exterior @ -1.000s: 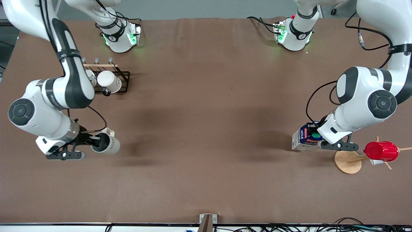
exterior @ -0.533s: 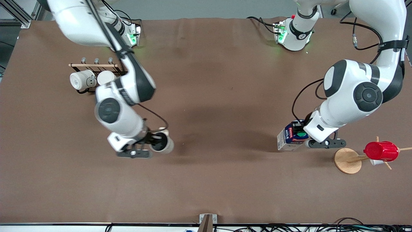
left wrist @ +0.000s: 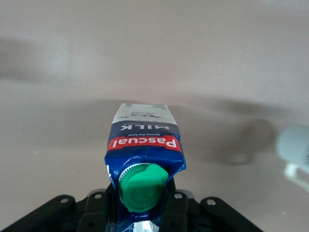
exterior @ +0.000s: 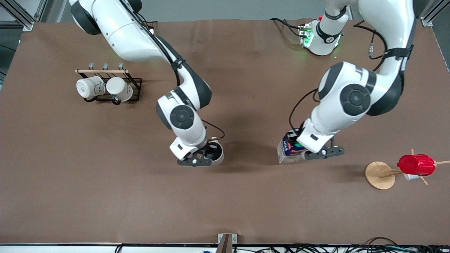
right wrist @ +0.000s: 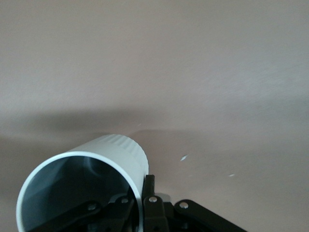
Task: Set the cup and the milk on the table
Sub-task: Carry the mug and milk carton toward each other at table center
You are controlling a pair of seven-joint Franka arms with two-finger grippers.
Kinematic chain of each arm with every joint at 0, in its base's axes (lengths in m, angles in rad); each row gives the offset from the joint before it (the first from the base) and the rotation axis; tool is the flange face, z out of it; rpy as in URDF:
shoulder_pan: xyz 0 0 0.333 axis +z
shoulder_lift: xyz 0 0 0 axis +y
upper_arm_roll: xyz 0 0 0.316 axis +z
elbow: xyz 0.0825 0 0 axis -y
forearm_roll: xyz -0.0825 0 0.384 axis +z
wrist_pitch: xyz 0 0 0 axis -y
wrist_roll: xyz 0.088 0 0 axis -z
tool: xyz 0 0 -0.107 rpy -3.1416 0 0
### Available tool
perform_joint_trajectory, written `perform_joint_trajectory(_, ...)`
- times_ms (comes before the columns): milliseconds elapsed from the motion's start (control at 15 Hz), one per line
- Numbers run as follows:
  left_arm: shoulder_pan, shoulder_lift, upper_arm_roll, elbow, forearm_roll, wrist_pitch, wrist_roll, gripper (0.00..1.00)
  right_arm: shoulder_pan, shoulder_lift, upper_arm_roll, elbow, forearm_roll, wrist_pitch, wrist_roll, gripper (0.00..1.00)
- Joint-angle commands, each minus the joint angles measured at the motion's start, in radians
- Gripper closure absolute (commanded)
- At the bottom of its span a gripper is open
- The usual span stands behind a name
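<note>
Bare brown matte tabletop lies open between the right gripper, clamped on the cream-white mug, and the left gripper, clamped on the blue-and-white milk carton. Toward the ends stand a black wire rack with two white mugs and a wooden peg stand bearing a red ribbed cup

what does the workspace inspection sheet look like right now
surface: brown table, no spills seen
job's things: cup in right claw; milk in left claw, both over mid-table
clutter: two white mugs on a black rack toward the right arm's end; red cup on a wooden stand toward the left arm's end
claws: right shut on cup rim, left shut on milk top
cables: black leads along both arms; a tangle at the table's near edge
surroundings: grey floor and metal frame parts past the table's far edge
</note>
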Motion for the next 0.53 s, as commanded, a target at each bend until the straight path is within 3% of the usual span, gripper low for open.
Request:
perform_joint_trajectory(0,-0.058,0.072,0.004,0.097,-0.009,-0.02,-0.094,0.64,0.04,0.026,-0.002,0.03,-0.042,0.004,0.083,0.98)
perform_joint_trajectory(467,-0.155,0.166,0.004,0.194,-0.009,-0.004,-0.28,0.64,0.076,0.067,-0.002,0.019,-0.092,0.05,0.132,0.92)
